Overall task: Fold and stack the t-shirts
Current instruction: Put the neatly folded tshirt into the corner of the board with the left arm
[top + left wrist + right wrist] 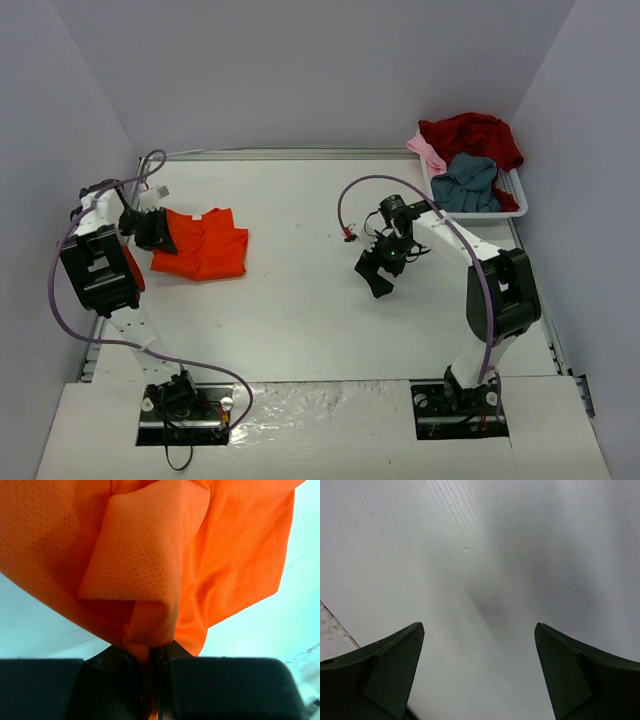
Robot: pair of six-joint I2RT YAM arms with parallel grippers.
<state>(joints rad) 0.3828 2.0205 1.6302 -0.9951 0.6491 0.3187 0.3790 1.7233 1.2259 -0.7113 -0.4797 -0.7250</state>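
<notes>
The bright orange-red t-shirt (203,245) lies folded on the left side of the table. My left gripper (155,232) is shut on its left edge; in the left wrist view the orange cloth (150,570) bunches into the closed jaws. My right gripper (378,273) is open and empty above bare table near the middle, its fingers (385,675) spread wide. The dark red t-shirt (472,135), grey-blue t-shirt (467,182) and pale pink t-shirt (428,152) lie heaped in the basket at the back right.
The white slatted basket (512,186) stands at the back right corner against the wall. Grey walls close in the table on the left, back and right. Cables loop from both arms.
</notes>
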